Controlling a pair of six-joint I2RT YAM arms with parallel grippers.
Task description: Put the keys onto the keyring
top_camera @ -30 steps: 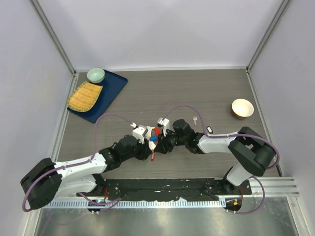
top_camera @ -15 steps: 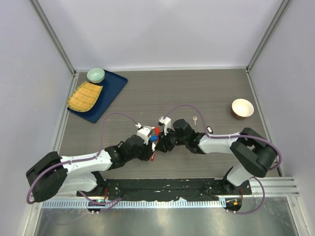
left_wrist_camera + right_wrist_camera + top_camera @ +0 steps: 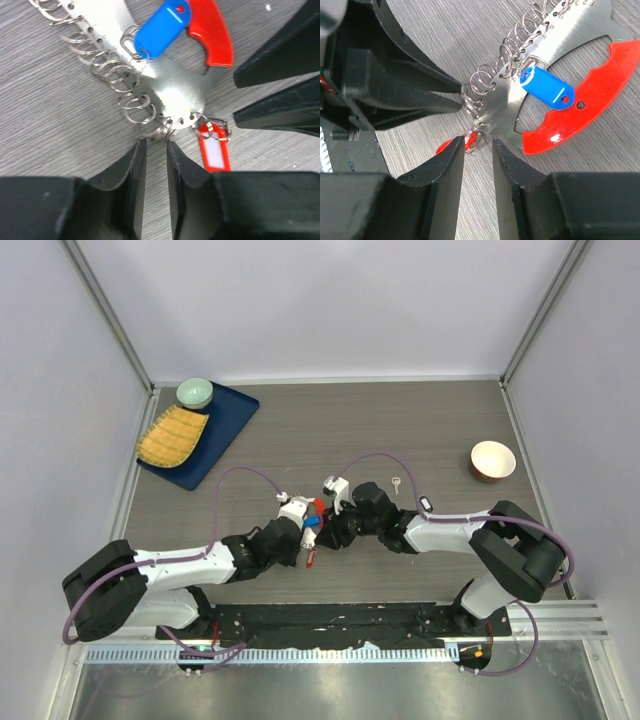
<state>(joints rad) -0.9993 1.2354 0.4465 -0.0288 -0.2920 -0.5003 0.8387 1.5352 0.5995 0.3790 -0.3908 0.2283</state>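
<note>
The keyring [image 3: 170, 87] is a flat metal plate with a red curved grip, a row of split rings and a blue tag [image 3: 160, 27]. It lies mid-table between both arms [image 3: 318, 508]. A red tag [image 3: 213, 152] with a white label hangs from a ring at the plate's end. My left gripper [image 3: 155, 146] is narrowly open, its tips just short of the end rings, with bare table in the gap. My right gripper [image 3: 477, 145] is open over that same end, and the red tag [image 3: 445, 147] sits partly behind one finger. One silver key [image 3: 397, 483] lies loose to the right.
A small black fob [image 3: 425, 503] lies next to the right arm. A tan bowl [image 3: 492, 460] stands at the right. At the back left a blue tray [image 3: 225, 420] carries a yellow woven mat [image 3: 172, 435] and a green bowl [image 3: 194, 392].
My left arm has stretched further right toward the keyring, and its jaws have narrowed. The right arm and the keyring have stayed put.
</note>
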